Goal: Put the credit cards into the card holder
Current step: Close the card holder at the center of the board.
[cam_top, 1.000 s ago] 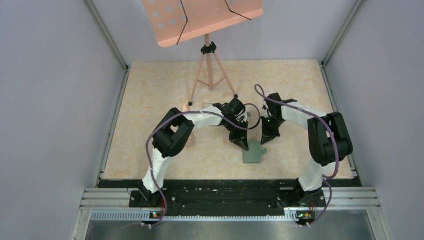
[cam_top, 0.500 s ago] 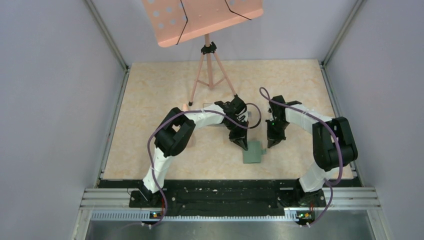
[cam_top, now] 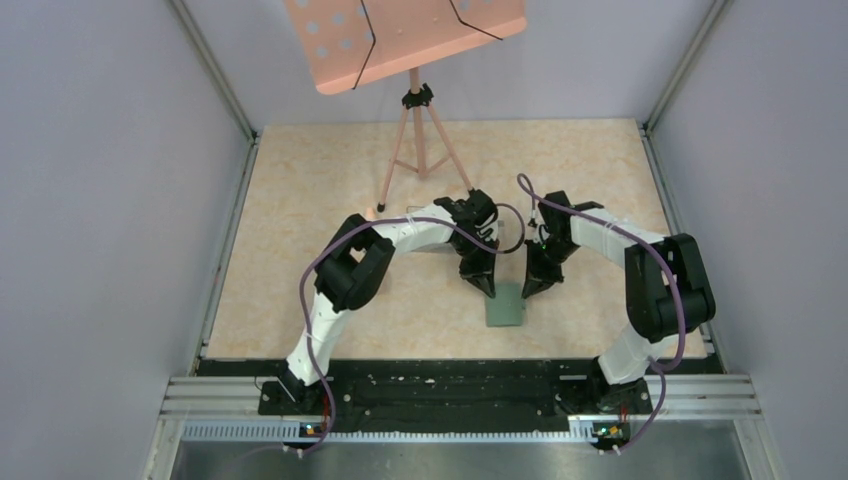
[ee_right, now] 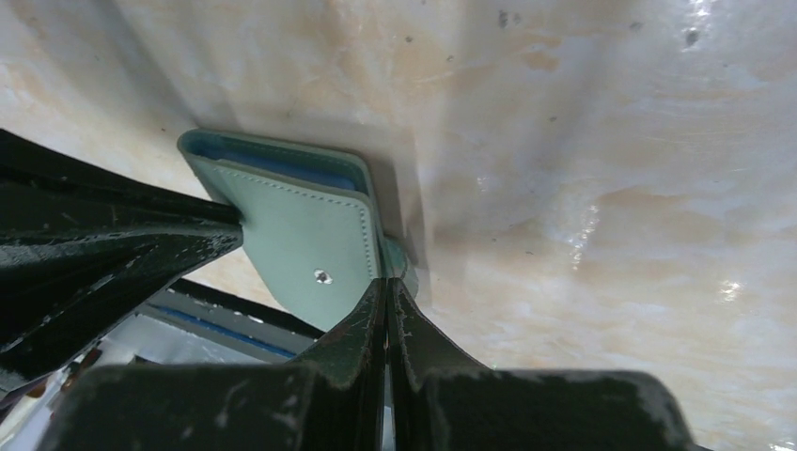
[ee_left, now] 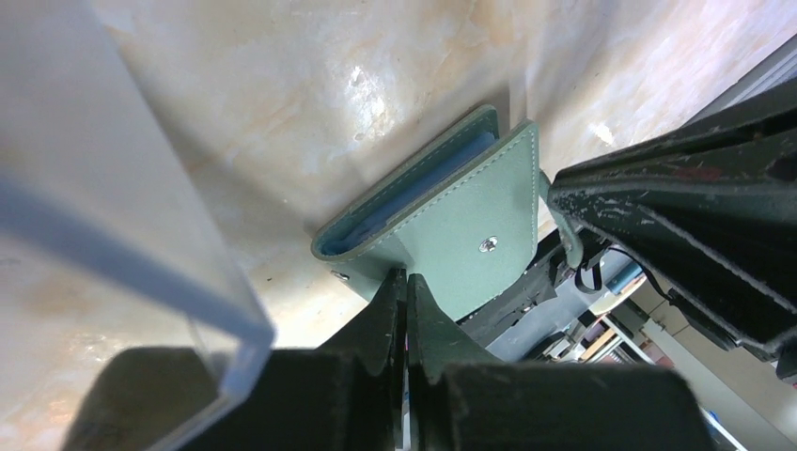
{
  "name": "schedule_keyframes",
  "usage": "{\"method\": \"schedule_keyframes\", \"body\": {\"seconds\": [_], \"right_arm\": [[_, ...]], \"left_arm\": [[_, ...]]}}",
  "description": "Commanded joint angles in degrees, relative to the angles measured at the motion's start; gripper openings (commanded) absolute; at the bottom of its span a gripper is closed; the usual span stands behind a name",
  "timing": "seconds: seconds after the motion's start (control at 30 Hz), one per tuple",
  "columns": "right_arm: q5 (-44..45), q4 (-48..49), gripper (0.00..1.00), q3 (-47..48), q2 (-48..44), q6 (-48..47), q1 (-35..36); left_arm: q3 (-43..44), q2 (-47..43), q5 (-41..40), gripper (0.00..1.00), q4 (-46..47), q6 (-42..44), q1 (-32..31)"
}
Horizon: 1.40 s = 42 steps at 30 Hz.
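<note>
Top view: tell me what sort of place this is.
Likely a robot test cell: plain walls box in a marble-look table, and the left arm and right arm are bolted to a metal rail.

You see a beige marbled counter (cam_top: 300, 200) boxed by pale grey walls (cam_top: 100, 200), a pink stand (cam_top: 405, 40) toward its far side.

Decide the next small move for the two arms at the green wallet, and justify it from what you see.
Probably open the right gripper slightly and pinch the flap at its edge to lift it. The card holder lies almost closed, only a strip of blue sleeve showing. It and the left gripper are both shut, tips at the wallet's edges, gripping nothing.
</note>
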Motion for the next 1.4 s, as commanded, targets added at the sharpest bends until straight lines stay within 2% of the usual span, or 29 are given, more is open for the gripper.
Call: {"method": "schedule_keyframes", "body": {"seconds": [0.0,0.23,0.43,0.8,0.9,1.03,1.23,1.37], "right_arm": [[-3.9,0.0,0.00,1.4,-0.1,-0.8,-0.6],[-5.9,0.4,0.00,1.8,-1.1,-2.0,-0.6],[-6.8,6.6,0.00,-1.2,1.6,-1.9,-0.6],[-1.1,8.7,0.00,-2.4,6.2,-0.2,-0.6],[-3.1,8.5,0.00,-1.4,4.0,-1.0,-0.6],[-1.0,6.9,0.00,1.1,-1.7,-0.3,-0.7],[5.5,2.8,0.00,2.6,-6.2,1.8,-1.3],[8.7,-0.8,0.00,2.4,-5.9,1.5,-2.8]], "left_arm": [[0.0,4.9,-0.5,0.00,-2.4,0.4,-0.6],[0.9,5.8,0.2,0.01,-2.5,0.8,-0.7],[0.4,3.9,0.9,0.05,-1.2,0.9,-0.8],[-3.3,-3.7,4.4,0.26,7.2,-1.9,-0.9],[-4.3,-5.0,4.3,0.30,8.6,-2.1,-0.9],[-7.7,-7.9,3.8,0.35,12.6,-2.9,-0.9],[-9.6,-8.5,4.4,0.28,13.9,-3.2,-1.0],[-7.1,-6.2,3.0,0.24,9.9,-1.6,-2.0]]}}
